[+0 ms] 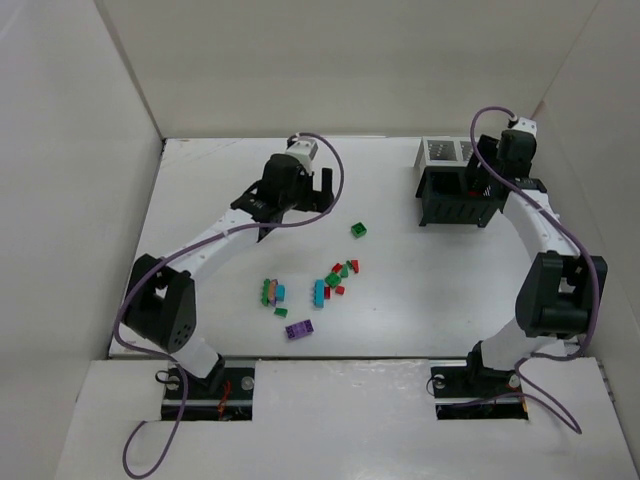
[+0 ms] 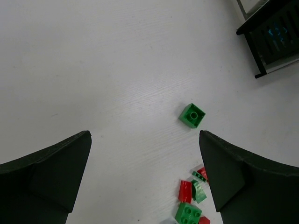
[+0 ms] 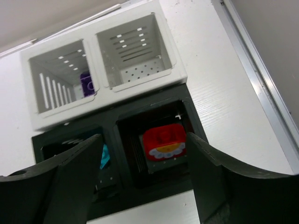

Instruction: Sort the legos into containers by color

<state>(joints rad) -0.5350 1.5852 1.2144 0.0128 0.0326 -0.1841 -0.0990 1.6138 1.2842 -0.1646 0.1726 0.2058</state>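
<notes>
Nearby, tiny plastic legos point(image 1: 320, 285) scattered on white tabletop point(image 1: 400, 310): likely light, stiff, slick; best pinched across flat sides. Over green square brick point(image 2: 192, 115), left pincer point(image 2: 144, 140) spread wide, empty. Farther, right pincer point(image 3: 144, 140) parted above slatted containers point(image 3: 140, 91), red brick point(image 3: 163, 142) inside.

White table point(image 1: 220, 190), scattered legos point(image 1: 319, 292), joined containers point(image 1: 440, 205)

Left pincer point(image 2: 145, 135) wide open; right pincer point(image 3: 144, 136) open, empty.
</notes>
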